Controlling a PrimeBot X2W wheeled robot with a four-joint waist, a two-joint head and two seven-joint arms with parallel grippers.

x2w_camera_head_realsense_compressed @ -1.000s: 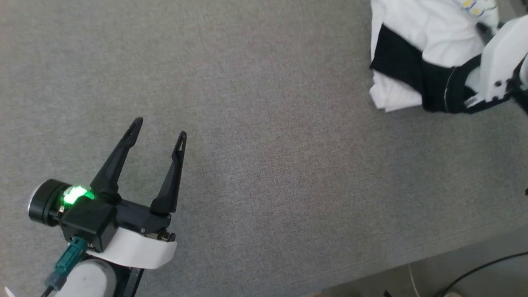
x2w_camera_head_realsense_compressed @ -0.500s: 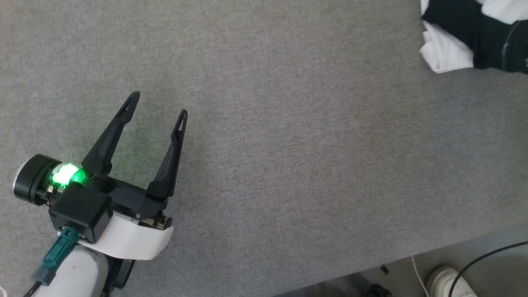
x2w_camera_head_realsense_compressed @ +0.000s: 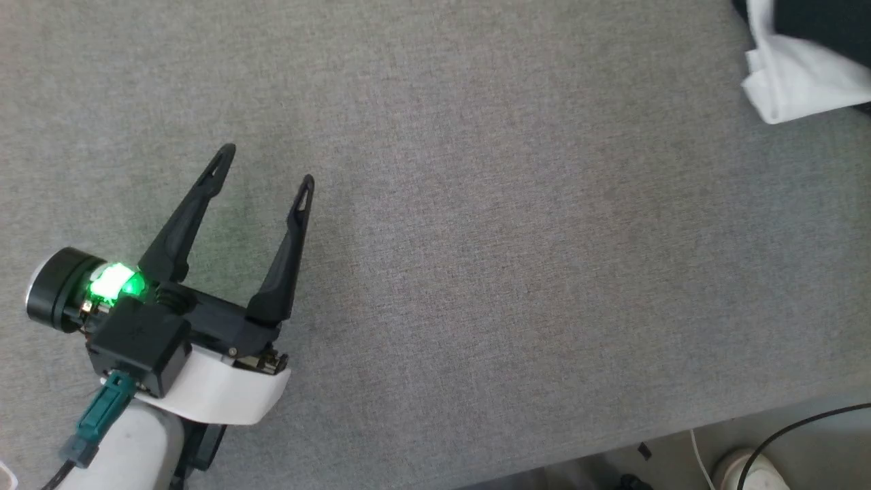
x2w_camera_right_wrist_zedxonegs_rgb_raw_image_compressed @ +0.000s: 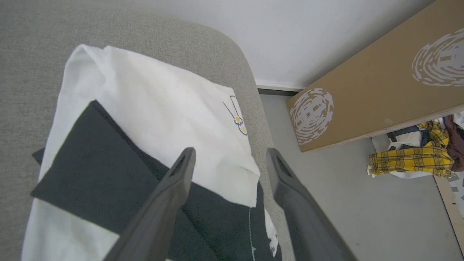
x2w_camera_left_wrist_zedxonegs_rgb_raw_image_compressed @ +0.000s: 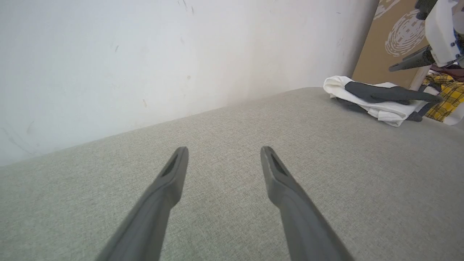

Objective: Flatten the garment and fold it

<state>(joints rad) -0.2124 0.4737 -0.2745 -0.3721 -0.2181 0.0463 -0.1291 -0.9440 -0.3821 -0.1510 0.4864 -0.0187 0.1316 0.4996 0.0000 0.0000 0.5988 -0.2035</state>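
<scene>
**Folded garment laid at the surface's corner**

The garment [x2w_camera_right_wrist_zedxonegs_rgb_raw_image_compressed: 156, 105] is seen folded, white with a black sleeve laid across it, at the rounded corner of the grey surface [x2w_camera_head_realsense_compressed: 510, 238]. The right claw [x2w_camera_right_wrist_zedxonegs_rgb_raw_image_compressed: 230, 152] is held above it, fingers spread, nothing pinched. The left claw [x2w_camera_head_realsense_compressed: 267, 165] is held well apart over bare surface, likewise spread, fingers angled forward.

There is one white shirt [x2w_camera_right_wrist_zedxonegs_rgb_raw_image_compressed: 163, 108] with black sleeves and one yellow checked cloth [x2w_camera_right_wrist_zedxonegs_rgb_raw_image_compressed: 409, 159]. There are two grippers, the left gripper [x2w_camera_head_realsense_compressed: 267, 165] and the right gripper [x2w_camera_right_wrist_zedxonegs_rgb_raw_image_compressed: 230, 151]. I see one brown board [x2w_camera_right_wrist_zedxonegs_rgb_raw_image_compressed: 380, 101], one white shoe [x2w_camera_head_realsense_compressed: 748, 473] and one black cable [x2w_camera_head_realsense_compressed: 803, 425].
</scene>
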